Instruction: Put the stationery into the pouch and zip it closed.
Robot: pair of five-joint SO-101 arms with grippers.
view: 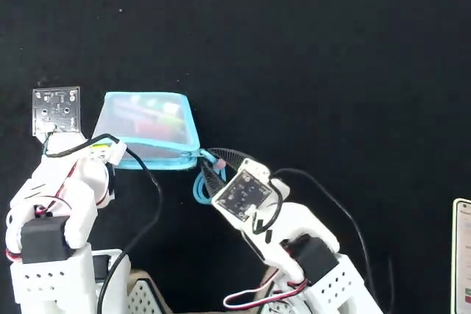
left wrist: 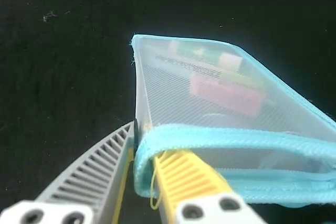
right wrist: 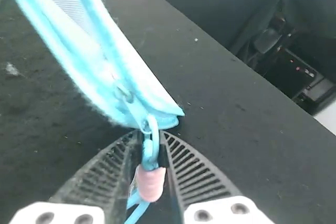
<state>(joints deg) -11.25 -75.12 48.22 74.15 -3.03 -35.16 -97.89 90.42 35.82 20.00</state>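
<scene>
A translucent pouch [view: 147, 129] with a light-blue zip edge lies left of the table's middle, with pink, green and yellow stationery [left wrist: 226, 90] inside it. My left gripper [left wrist: 144, 174] is shut on the pouch's [left wrist: 210, 108] near left corner, one finger [left wrist: 184, 182] under the blue edge. My right gripper [right wrist: 149, 169] is shut on the blue zip pull cord [right wrist: 151, 150] at the pouch's [right wrist: 100, 61] near right corner; a pink bead [right wrist: 150, 182] hangs between the fingers. In the high view this gripper [view: 210, 169] sits at that corner, with the cord's loop [view: 199, 189] beside it.
My left wrist camera's square circuit board is just left of the pouch. A phone with a lit white screen [view: 462, 255] lies at the right edge. Both arm bases stand at the front edge. Black cloth [view: 331, 71] covers the table behind and to the right.
</scene>
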